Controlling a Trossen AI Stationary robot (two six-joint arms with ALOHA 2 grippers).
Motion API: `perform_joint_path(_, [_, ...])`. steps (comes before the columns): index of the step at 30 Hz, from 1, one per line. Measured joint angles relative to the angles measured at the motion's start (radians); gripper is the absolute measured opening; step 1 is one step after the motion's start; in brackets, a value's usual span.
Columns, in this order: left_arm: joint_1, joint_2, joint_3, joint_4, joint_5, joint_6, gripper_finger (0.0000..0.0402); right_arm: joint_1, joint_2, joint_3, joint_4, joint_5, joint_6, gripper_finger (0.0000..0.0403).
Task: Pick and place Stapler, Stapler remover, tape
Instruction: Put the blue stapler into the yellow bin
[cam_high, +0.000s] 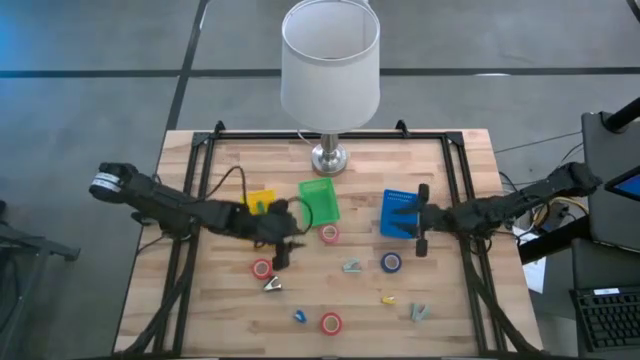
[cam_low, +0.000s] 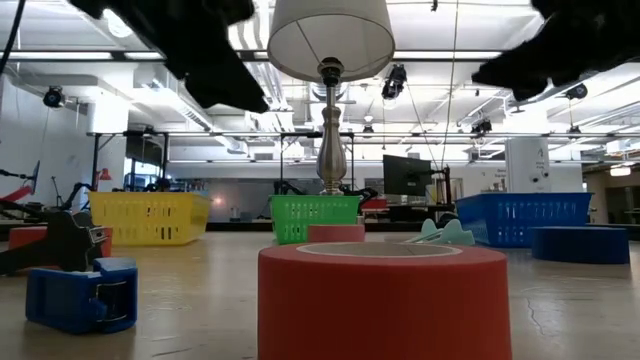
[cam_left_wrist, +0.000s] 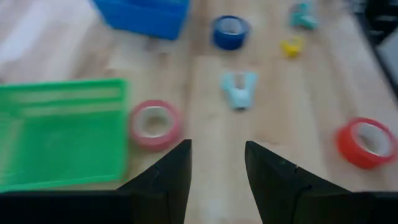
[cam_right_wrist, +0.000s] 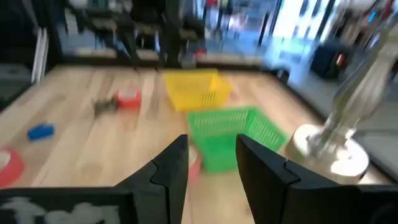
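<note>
Three red tape rolls lie flat on the table (cam_high: 329, 234), (cam_high: 262, 268), (cam_high: 331, 323), and a blue roll (cam_high: 391, 262) lies near the blue tray. Teal staple removers (cam_high: 352, 266), (cam_high: 418, 313), a small yellow piece (cam_high: 388, 298), a small blue stapler (cam_high: 299, 316) and a silver piece (cam_high: 272, 285) lie scattered around them. My left gripper (cam_high: 288, 238) hovers open between the yellow tray and the pink-red roll (cam_left_wrist: 153, 123); its own view shows the gap (cam_left_wrist: 217, 168). My right gripper (cam_high: 415, 222) hovers open at the blue tray (cam_high: 400, 213), holding nothing (cam_right_wrist: 211, 162).
Yellow tray (cam_high: 260, 200), green tray (cam_high: 320, 200) and the blue tray stand in a row in front of a table lamp (cam_high: 330, 155) at the far edge. A black frame rims the table. Bare wood lies at the near left and near right corners.
</note>
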Motion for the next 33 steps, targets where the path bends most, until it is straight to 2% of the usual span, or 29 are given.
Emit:
perform_joint_path(7, [-0.17, 0.001, -0.113, 0.283, -0.009, -0.045, 0.0154, 0.0, 0.187, 0.106, -0.169, -0.139, 0.048, 0.013])
perform_joint_path(13, [-0.266, 0.083, -0.173, 0.549, -0.061, -0.057, 0.0151, -0.001, 0.324, 0.169, -0.19, -0.145, 0.014, 0.013])
perform_joint_path(17, [-0.292, 0.196, -0.119, 0.554, -0.065, -0.085, 0.0151, -0.001, 0.398, 0.201, -0.192, -0.145, -0.033, 0.013])
perform_joint_path(24, [-0.316, 0.377, 0.016, 0.494, 0.001, -0.129, 0.0151, -0.001, 0.504, 0.265, -0.195, -0.146, -0.115, 0.013])
perform_joint_path(33, [-0.375, 0.479, 0.119, 0.351, 0.02, -0.123, 0.0151, -0.001, 0.581, 0.321, -0.21, -0.208, -0.225, 0.013])
